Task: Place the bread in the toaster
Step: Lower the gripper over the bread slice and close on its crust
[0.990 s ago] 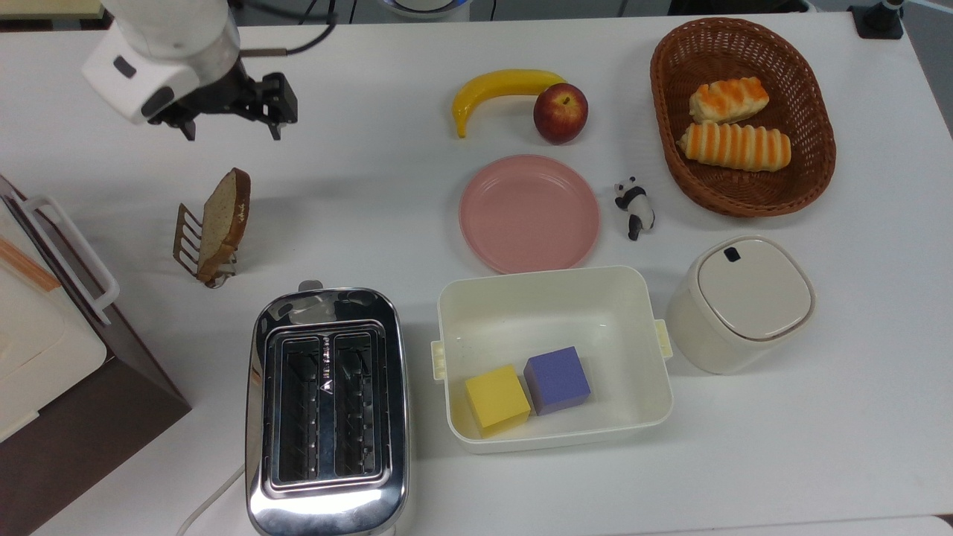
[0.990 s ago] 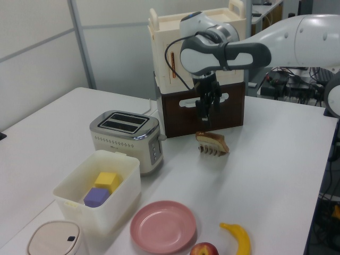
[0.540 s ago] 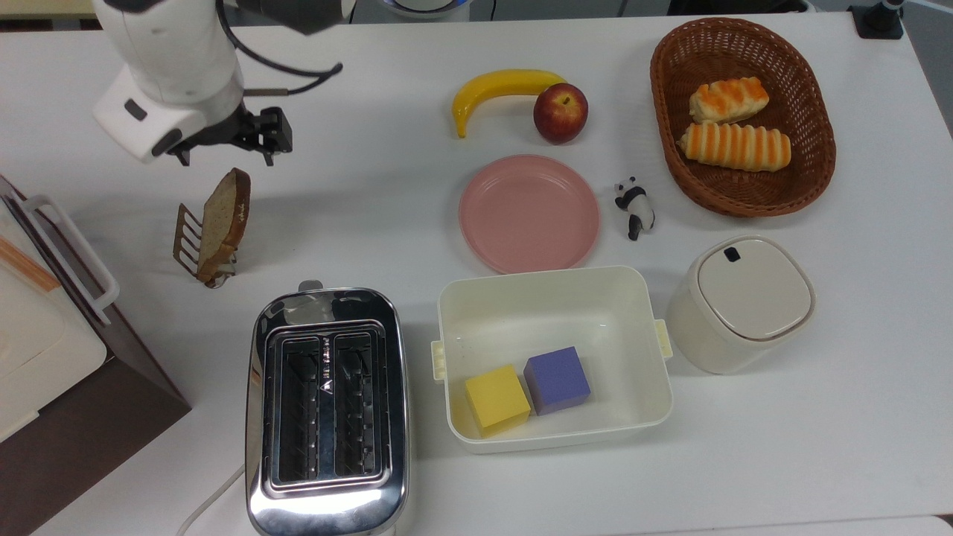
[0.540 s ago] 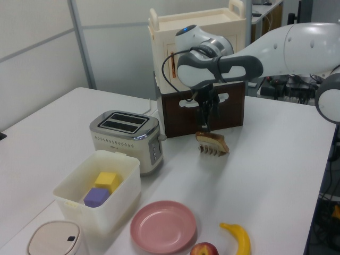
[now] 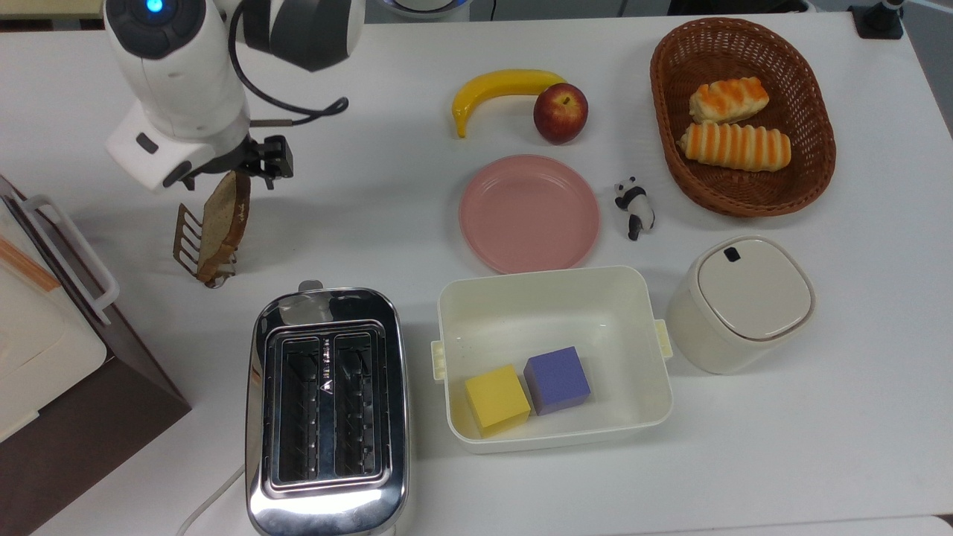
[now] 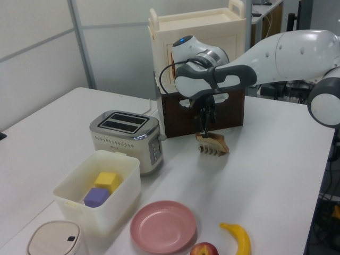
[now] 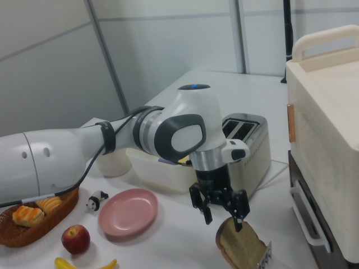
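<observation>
Bread (image 5: 223,223) leans in the wire rack (image 5: 187,237), ungrasped, gripper (image 7: 220,216) spread wide just above its top edge, toaster (image 5: 327,406) slots empty, so everything's left to do.

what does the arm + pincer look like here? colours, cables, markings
Glossy white rounded arm shell with dark grey joint sections. A blue light glows on the round cap at the wrist joint. A thin black cable loops beside the wrist. A white flange block with dark oval insets sits above the black two-finger pincer, whose fingers are short, angular and black.
</observation>
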Action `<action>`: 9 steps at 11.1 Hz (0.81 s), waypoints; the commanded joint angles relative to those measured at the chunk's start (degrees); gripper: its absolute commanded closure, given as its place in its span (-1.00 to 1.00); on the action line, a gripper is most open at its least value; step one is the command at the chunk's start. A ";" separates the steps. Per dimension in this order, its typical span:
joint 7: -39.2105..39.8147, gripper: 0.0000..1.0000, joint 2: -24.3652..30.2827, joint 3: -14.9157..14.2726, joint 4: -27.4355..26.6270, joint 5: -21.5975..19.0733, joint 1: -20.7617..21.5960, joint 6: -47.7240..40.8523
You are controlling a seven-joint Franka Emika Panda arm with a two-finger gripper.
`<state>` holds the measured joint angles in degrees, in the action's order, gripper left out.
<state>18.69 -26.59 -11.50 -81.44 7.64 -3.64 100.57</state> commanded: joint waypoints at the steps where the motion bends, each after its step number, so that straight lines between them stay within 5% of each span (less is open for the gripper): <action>1: 0.82 -0.33 -0.40 -0.01 -1.00 1.06 0.39 2.09; 5: 1.35 0.75 -0.40 0.08 -1.00 1.06 0.39 2.09; 7: 1.44 1.00 -0.31 0.08 -0.91 1.06 0.30 1.91; 9: 1.61 1.00 -0.13 -0.01 -0.83 1.06 0.30 1.91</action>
<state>19.03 -27.87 -11.44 -81.39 7.67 -3.60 101.54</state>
